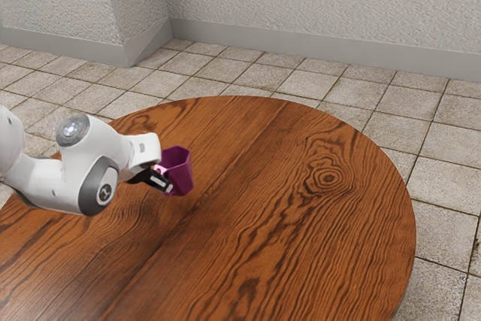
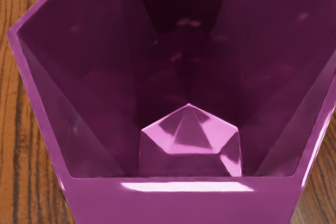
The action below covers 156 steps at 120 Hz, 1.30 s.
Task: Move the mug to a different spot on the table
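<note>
Claw (image 1: 156, 179) looks pinched on the mug (image 1: 177, 169) wall nearest the hand. Mug is tipped, mouth toward the hand, over the tabletop (image 1: 301, 208) part at the exterior view's left, near the edge. Risks: thin one-wall grip w/ slanted facets, so the mug could pivot or slip out mid-carry. If let go while tipped, it'd prob. topple or roll off. Count: 1 mug, 1 claw, 1 tabletop.

The round wooden table (image 1: 301, 246), reddish-brown with bold dark grain and a ringed knot (image 1: 328, 178) toward 2 o'clock from its centre in the exterior view, carries the purple faceted mug (image 1: 179, 169) toward 11 o'clock, its contact with the tabletop unclear.
</note>
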Tool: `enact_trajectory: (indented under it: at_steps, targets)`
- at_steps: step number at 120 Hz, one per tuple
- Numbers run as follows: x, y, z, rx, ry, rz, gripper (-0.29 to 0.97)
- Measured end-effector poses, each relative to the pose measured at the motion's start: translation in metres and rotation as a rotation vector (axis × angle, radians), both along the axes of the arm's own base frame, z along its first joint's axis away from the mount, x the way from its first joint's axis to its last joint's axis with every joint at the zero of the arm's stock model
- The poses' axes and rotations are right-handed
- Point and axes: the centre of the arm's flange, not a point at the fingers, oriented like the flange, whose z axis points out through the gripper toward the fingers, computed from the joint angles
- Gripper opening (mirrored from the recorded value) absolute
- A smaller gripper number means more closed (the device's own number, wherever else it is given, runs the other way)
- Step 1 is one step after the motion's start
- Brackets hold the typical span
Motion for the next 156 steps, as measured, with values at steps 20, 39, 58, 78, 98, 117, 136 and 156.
enact_trajectory:
  at_steps: [20, 39, 58, 78, 98, 117, 136, 156]
  targets:
    - [0.007, -0.017, -0.013, -0.022, 0.000, 0.010, -0.05]
    - [0.011, -0.039, -0.022, -0.068, 0.005, 0.042, -0.10]
    - [0.025, -0.037, -0.027, -0.123, -0.003, 0.135, -0.03]
    - [0.022, -0.041, -0.033, -0.164, 0.016, 0.194, 0.00]
    - [0.015, -0.042, -0.041, -0.184, 0.047, 0.231, 0.06]
    - [0.014, -0.042, -0.046, -0.196, 0.068, 0.255, 0.30]
    - [0.014, -0.042, -0.038, -0.209, 0.060, 0.269, 0.49]
    - [0.014, -0.050, 0.010, -0.242, 0.042, 0.260, 0.58]
